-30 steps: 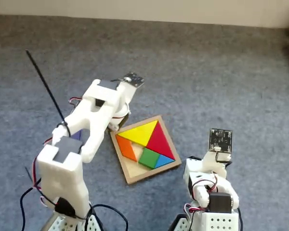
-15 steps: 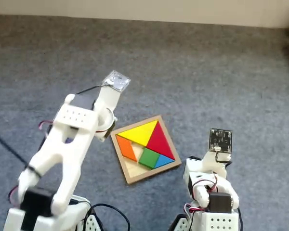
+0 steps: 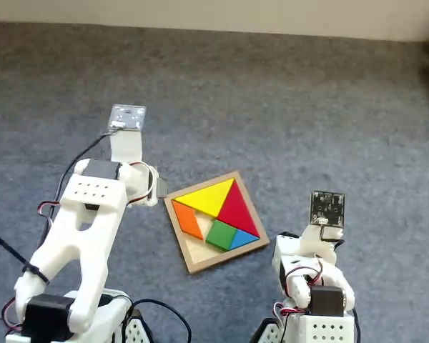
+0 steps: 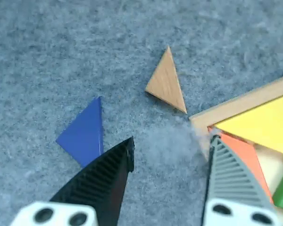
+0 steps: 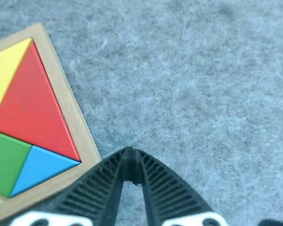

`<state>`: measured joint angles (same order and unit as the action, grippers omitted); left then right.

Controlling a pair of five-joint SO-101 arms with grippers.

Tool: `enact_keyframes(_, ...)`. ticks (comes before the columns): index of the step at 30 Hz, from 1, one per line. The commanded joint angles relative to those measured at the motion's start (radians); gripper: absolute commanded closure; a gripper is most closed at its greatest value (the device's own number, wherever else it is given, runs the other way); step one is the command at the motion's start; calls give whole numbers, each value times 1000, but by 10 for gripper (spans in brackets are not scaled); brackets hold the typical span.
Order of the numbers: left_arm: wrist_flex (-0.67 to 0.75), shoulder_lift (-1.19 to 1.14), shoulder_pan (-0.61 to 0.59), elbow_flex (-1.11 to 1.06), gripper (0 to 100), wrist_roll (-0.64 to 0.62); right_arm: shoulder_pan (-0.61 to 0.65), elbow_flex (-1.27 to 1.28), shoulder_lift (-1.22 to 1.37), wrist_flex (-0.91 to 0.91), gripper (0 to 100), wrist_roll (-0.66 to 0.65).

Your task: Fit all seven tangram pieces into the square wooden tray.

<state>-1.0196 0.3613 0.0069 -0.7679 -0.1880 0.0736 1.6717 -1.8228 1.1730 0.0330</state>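
At the middle of the grey carpeted worktop, a square wooden tray, flat and turned corner-on like a diamond in the high view. Inside it, five coloured pieces: a big yellow triangle along the far-left side, a big red triangle edge to edge with it along the far-right side, an orange piece by the left corner, a green square below the meeting of yellow and red, and a light blue triangle between the green square and the right corner. Bare wood between the orange piece and the green square and along the near-left side. Outside the tray, flat on the worktop near its left corner, two more pieces: a plain wooden triangle, one tip just short of the tray's corner, and a dark blue triangle, farther from the rim and apart from the wooden one. Left end effector over bare carpet beside that corner, jaws spread wide, nothing between them, black finger next to the dark blue triangle, grey finger by the rim at the orange piece. Right end effector closed tight, tips together, nothing in its grip, over the worktop just off the tray's side by the light blue triangle.
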Motion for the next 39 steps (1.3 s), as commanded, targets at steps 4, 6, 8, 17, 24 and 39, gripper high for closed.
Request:
enact_keyframes(4,199,-110,-31,-19,723,-25,-12,140,-13,7,993,9)
enact_keyframes(6,235,-180,-28,-10,723,-25,-12,140,-13,7,993,9)
enact_keyframes(8,261,-254,-28,13,723,-25,-12,140,-13,7,993,9)
enact_keyframes(17,264,-397,-15,140,851,-18,-12,140,-13,7,993,9)
enact_keyframes(24,269,-397,-10,142,849,-18,-12,140,-13,7,993,9)
enact_keyframes(39,270,-409,-44,185,771,-18,-12,140,-13,7,993,9)
